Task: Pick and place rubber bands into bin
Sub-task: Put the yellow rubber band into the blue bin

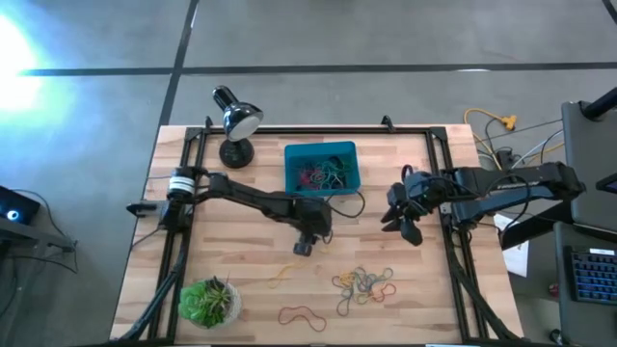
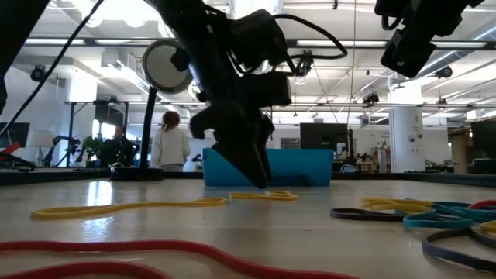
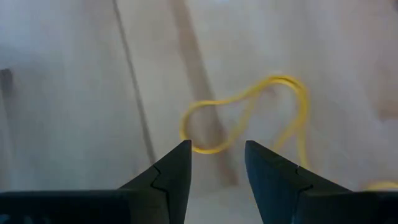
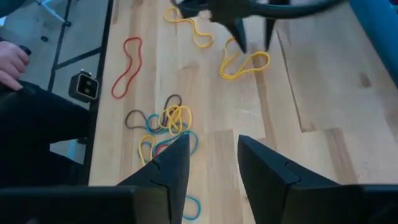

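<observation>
The teal bin (image 1: 321,166) stands at the table's far middle and holds a tangle of rubber bands. Loose bands lie on the wood: a yellow one (image 3: 249,112), a mixed pile (image 1: 364,282), a red loop (image 1: 302,315) and a yellow squiggle (image 1: 281,275). My left gripper (image 3: 216,149) is open. It points steeply down, low over the table in front of the bin, and the yellow band's near loop lies just ahead of its fingertips. In the low view my left gripper (image 2: 256,174) reaches almost to the wood beside that band (image 2: 263,196). My right gripper (image 4: 212,142) is open and empty, raised at the table's right.
A desk lamp (image 1: 236,120) stands left of the bin. A potted plant (image 1: 207,301) sits at the near left corner. Black frame rails (image 1: 183,193) run along the table's sides. A person's hand (image 4: 12,62) shows beyond the table's near edge.
</observation>
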{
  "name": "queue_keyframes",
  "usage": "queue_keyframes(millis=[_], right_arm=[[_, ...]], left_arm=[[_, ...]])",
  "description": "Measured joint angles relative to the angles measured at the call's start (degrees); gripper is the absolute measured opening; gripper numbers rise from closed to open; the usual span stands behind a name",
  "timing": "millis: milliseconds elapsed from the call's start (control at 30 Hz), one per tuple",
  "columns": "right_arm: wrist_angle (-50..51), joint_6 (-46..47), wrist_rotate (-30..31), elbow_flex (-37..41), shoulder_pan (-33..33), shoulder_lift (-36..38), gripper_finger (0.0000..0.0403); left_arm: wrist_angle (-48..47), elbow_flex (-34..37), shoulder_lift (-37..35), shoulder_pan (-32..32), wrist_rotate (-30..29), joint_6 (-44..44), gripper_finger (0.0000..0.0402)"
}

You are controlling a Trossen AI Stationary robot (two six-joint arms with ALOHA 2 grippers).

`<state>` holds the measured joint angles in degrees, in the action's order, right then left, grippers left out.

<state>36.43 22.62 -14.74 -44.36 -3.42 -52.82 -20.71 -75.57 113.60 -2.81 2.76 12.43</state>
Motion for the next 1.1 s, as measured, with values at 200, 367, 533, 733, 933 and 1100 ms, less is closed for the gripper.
queue_keyframes(millis=[200,367,533,733,933,1100], right_arm=[[-0.66,1.74,3.02,0.03,-4.09,-0.31,0.0123],[-0.85,1.94,4.84,0.03,-5.83,-0.82,0.0119],[-1.44,1.91,5.95,0.03,-5.84,-0.92,0.0114],[-1.69,1.91,5.99,0.03,-5.85,-1.03,0.0113],[-2.24,2.79,5.94,0.03,-6.04,-0.85,0.0114],[-2.40,3.12,5.94,0.03,-6.60,-1.02,0.0109]], left_arm=[[-0.73,-2.63,0.68,1.58,0.01,-0.03,0.0134],[-2.26,-3.23,0.68,2.97,3.95,-0.02,0.0134],[-2.08,-3.19,0.68,3.32,4.38,0.00,0.0134],[-0.36,-3.34,2.44,3.44,4.48,1.23,0.0134],[-0.71,-4.65,4.77,3.22,6.94,1.53,0.0134],[-1.66,-4.63,4.83,3.19,9.81,1.48,0.0134]])
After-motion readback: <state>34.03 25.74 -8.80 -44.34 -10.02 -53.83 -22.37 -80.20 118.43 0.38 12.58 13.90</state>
